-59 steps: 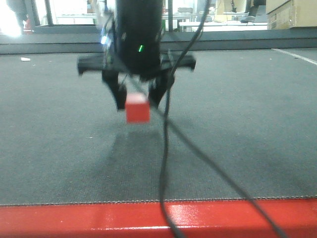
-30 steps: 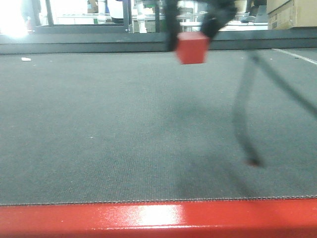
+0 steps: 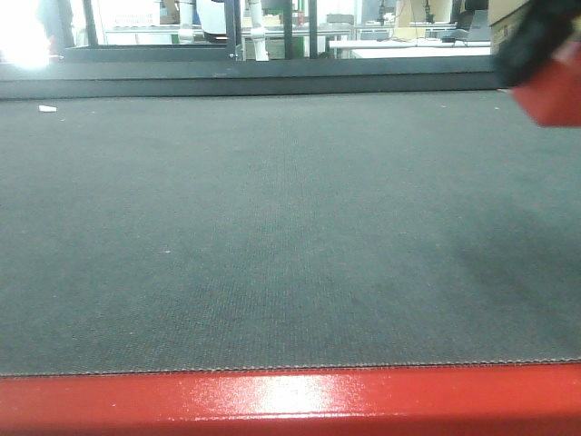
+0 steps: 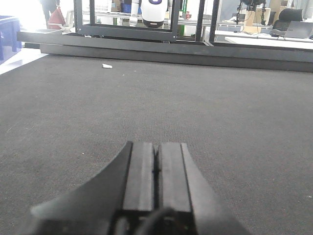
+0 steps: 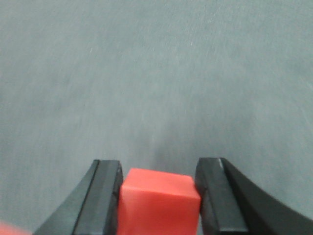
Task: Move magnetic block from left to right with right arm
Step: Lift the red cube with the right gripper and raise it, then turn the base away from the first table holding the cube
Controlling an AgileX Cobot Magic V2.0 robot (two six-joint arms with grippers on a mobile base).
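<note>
Gripping the block (image 5: 159, 200) between its fingers, the right gripper (image 5: 159, 171) hangs over the mat (image 3: 272, 227) — in the front view, block and gripper blur at the upper right edge. Left gripper (image 4: 157, 147) — jaws pressed together, over the mat.

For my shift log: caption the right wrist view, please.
Right gripper holds the red-orange magnetic block between its fingers, over the grey mat.

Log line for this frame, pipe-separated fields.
right claw: shut on magnetic block | block: lifted over mat, right edge of front view | left claw: shut, empty
</note>
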